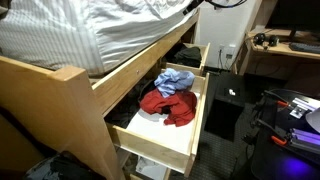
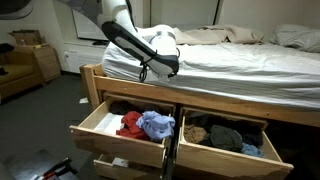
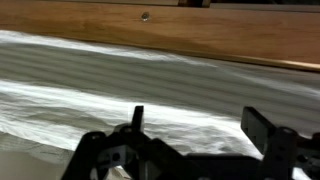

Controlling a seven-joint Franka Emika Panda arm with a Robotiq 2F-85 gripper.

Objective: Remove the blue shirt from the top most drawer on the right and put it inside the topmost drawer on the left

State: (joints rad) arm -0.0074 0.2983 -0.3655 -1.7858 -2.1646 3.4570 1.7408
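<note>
The blue shirt (image 2: 157, 124) lies crumpled in the top left drawer (image 2: 115, 142) beside a red cloth (image 2: 130, 123). It also shows in an exterior view (image 1: 175, 82), in the open wooden drawer (image 1: 155, 135). The top right drawer (image 2: 225, 155) is open and holds dark clothes. My gripper (image 2: 146, 72) hangs above the bed's edge, over the left drawer and well clear of the shirt. In the wrist view the gripper (image 3: 195, 120) is open and empty, with only the striped white bed sheet (image 3: 120, 80) beneath it.
The wooden bed frame (image 2: 200, 90) runs above the drawers, with rumpled bedding on top. Lower drawers under the top ones are partly open (image 2: 125, 162). A desk with cables (image 1: 285, 50) and black equipment (image 1: 290, 110) stand past the drawers.
</note>
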